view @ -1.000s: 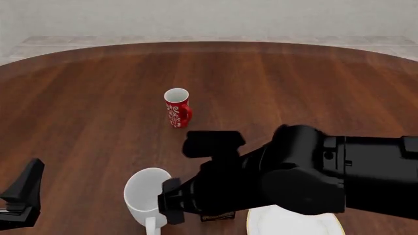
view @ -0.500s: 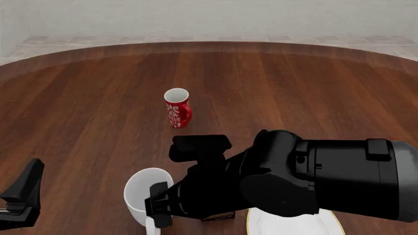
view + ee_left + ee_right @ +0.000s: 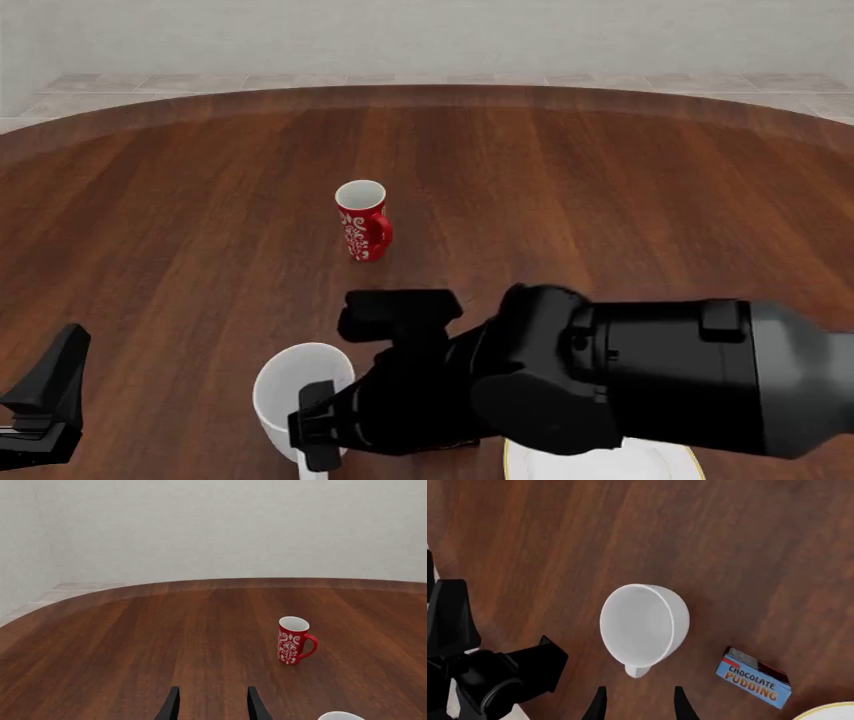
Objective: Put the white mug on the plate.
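While my right pincer (image 3: 636,706) hangs open and empty over the white mug (image 3: 644,626), lined up with its handle, I log the step as the approach: the next move calls for a descent onto the handle or rim, then a carry to the plate (image 3: 594,463), of which only a sliver shows past the arm. Beside the mug lies a chocolate pudding box (image 3: 754,679); farther off stands a red mug (image 3: 360,221). Left pincer (image 3: 210,705): parted, idle, holding nothing; brown wooden desk (image 3: 601,170), pale wall behind.
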Motion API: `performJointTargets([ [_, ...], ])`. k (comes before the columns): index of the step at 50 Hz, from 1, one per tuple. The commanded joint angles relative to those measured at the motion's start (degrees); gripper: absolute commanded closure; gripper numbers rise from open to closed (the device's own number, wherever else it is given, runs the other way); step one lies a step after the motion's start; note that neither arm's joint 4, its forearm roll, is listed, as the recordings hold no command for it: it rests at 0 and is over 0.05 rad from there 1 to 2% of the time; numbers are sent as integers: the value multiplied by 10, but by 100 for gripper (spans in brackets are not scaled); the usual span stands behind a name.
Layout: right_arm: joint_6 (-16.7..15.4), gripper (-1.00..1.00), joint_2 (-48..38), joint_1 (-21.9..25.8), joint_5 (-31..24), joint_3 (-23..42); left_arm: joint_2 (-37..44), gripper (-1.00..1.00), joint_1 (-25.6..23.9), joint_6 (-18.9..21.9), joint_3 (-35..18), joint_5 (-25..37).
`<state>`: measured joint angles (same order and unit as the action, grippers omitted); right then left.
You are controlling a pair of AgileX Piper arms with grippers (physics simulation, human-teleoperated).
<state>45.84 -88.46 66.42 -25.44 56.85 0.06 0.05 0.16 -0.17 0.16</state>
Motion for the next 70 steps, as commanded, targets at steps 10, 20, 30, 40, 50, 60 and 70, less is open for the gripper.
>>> performJointTargets([
  [10,8,-100,-27,9,15,5,1,-100,0,0,0,-1],
  [20,9,-100,-43,13,23,10,1,-100,0,0,0,-1],
  [30,9,-100,-59,15,29,13,1,-100,0,0,0,-1],
  [40,14,-100,-82,17,45,10,1,-100,0,0,0,-1],
  [50,16,-100,-100,18,55,11,1,-100,0,0,0,-1],
  [60,13,-100,-117,14,62,17,1,-100,0,0,0,-1],
  [70,14,-100,-140,15,70,27,1,-100,0,0,0,-1],
])
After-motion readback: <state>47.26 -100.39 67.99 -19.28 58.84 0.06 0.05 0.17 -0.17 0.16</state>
